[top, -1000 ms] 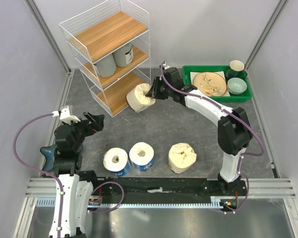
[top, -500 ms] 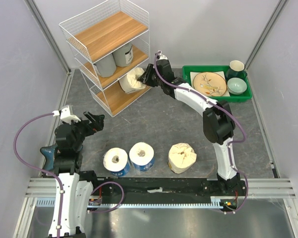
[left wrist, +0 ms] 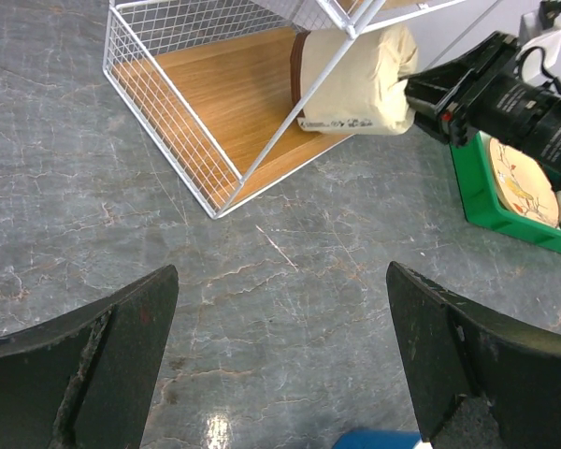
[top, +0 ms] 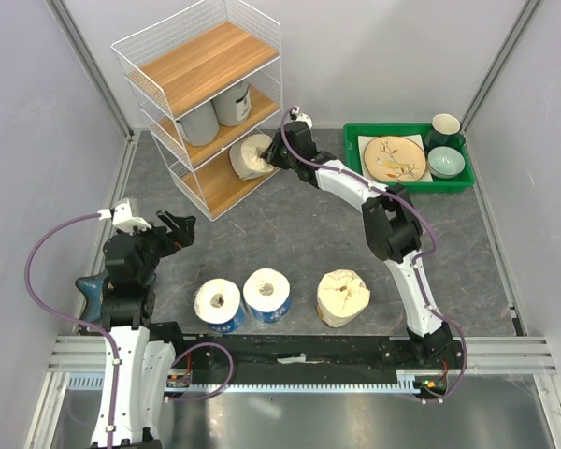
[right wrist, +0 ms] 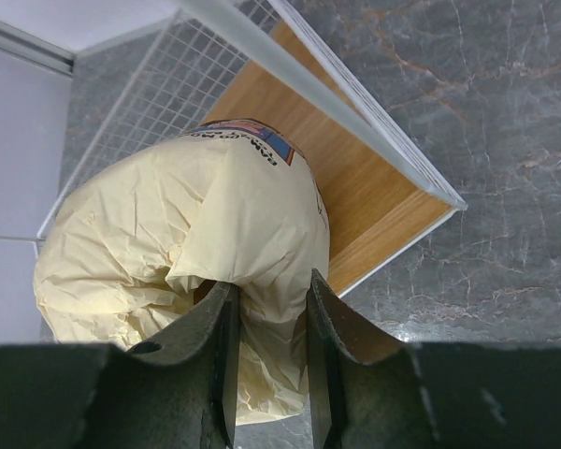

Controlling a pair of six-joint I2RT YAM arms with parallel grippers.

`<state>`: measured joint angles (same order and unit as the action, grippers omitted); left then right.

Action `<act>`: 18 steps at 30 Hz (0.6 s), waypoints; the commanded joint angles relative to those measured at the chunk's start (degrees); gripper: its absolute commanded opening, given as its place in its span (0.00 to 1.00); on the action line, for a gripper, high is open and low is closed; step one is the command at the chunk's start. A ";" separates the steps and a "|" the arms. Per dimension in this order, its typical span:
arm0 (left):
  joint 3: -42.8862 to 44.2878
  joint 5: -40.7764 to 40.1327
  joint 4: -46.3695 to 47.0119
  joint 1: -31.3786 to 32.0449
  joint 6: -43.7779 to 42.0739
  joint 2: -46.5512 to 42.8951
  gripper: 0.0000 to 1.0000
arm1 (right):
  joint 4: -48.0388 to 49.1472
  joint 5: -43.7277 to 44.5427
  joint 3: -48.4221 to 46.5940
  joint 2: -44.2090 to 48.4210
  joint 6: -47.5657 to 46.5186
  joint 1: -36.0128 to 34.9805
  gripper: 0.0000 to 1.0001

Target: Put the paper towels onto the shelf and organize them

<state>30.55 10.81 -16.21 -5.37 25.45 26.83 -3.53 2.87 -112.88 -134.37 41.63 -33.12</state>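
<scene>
The right claw (right wrist: 266,301) is closed narrow on a fold of crinkled wrapper at the end of a cream roll (right wrist: 159,234), one dark finger on either side of the pinch. The roll lies on its side, reaching in through the open side of the shelf (top: 196,103) at the lowest level, over the right end of the bottom wooden tier (top: 220,180). The end in the grip sticks out past the white wire frame. Whether its weight is on the board cannot be told.

On the middle tier, two grey rolls (top: 198,123) stand upright side by side.

To the right of the right arm, a green tray (top: 355,142) sits on the surface (top: 299,234). It holds a patterned plate (top: 394,157), a dark green cup (top: 444,126) and a pale bowl (top: 446,162).

Near the arm bases, two blue-wrapped rolls (top: 218,304) stand touching, cores upward. A second cream roll (top: 343,297) stands just to their right.

The left claw (left wrist: 280,374) hangs over bare surface at the left, well apart from the shelf, its fingers spread wide with nothing between them
</scene>
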 commanded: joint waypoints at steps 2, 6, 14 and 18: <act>0.13 -0.35 0.65 0.01 -2.16 0.15 1.00 | 5.02 0.03 -2.26 1.12 0.12 -0.80 0.23; 0.21 -0.61 0.48 0.01 -2.07 -0.02 1.00 | 3.80 1.17 -2.17 1.39 -0.23 -1.15 0.24; 0.30 -1.05 0.12 0.00 -2.07 -0.29 1.00 | 2.21 1.87 -2.70 1.04 -0.49 -1.24 0.36; 0.22 -1.05 0.04 0.09 -2.07 -0.37 1.00 | 2.30 3.19 -2.08 2.08 -0.32 -1.24 0.38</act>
<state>30.55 10.46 -16.43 -5.37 25.45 26.83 -3.86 3.97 -112.88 -134.91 41.17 -34.02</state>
